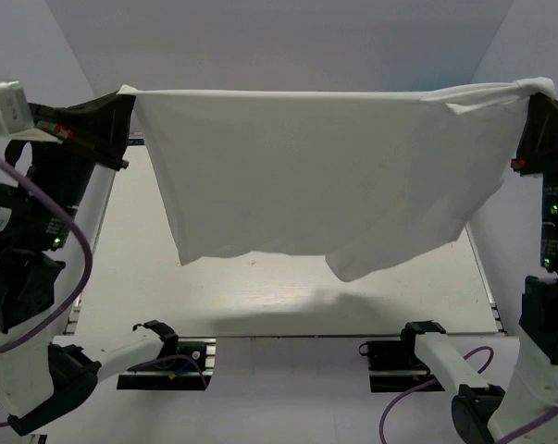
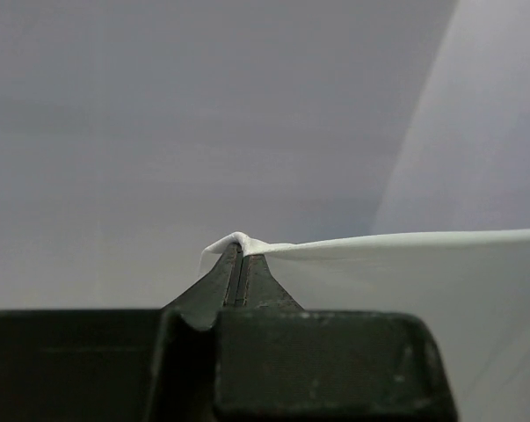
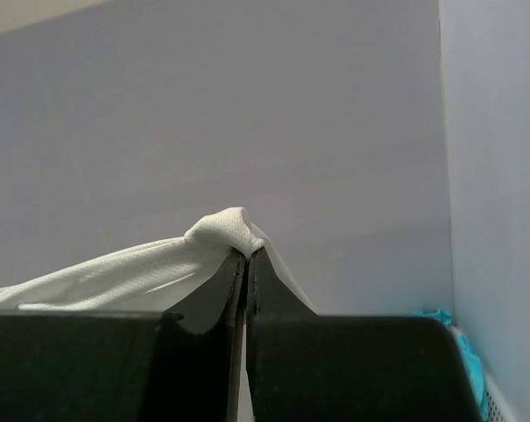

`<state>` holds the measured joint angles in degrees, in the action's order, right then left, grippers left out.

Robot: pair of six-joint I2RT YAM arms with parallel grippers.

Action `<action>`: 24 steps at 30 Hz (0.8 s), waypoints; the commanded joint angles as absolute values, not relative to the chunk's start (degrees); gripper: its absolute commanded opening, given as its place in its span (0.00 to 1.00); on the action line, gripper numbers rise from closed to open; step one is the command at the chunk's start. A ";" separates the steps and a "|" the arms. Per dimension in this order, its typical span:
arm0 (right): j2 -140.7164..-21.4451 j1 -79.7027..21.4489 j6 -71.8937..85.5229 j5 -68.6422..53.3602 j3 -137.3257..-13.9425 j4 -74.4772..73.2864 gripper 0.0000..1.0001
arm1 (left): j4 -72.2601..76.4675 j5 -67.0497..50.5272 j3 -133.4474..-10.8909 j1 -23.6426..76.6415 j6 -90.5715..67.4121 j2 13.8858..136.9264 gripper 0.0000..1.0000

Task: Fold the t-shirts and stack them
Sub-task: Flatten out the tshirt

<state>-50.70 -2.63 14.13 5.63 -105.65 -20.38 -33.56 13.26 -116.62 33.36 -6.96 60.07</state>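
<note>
Spread step: left gripper (image 2: 238,257) and right gripper (image 3: 247,255) both clamped on shirt (image 1: 316,176) corners, hanging taut over table (image 1: 260,301). Next: lower it flat.

a pale, smooth tabletop (image 1: 260,277) is shown from above. it is bordered by a perforated rail (image 1: 75,314) along its left edge and a thin rail (image 1: 487,287) along its right. a soft shadow (image 1: 269,319) is cast across its near part. two black arm bases (image 1: 167,356) are fixed at the near edge.

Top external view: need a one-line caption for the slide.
Left gripper and right gripper pinch the top corners of a white t-shirt, spreading it curtain-like over the table.
</note>
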 commanded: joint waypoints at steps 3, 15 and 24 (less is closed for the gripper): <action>-45.45 -1.93 10.99 10.63 -105.56 -17.40 0.00 | -34.72 6.68 -117.43 32.52 -8.78 54.86 0.00; -41.39 -2.02 16.86 8.88 -88.61 -11.17 0.00 | -30.76 9.90 -101.00 32.52 -15.11 51.77 0.00; -47.53 -2.02 23.46 -2.37 -66.55 -1.06 0.00 | -30.75 30.12 -82.10 32.52 -24.94 56.68 0.00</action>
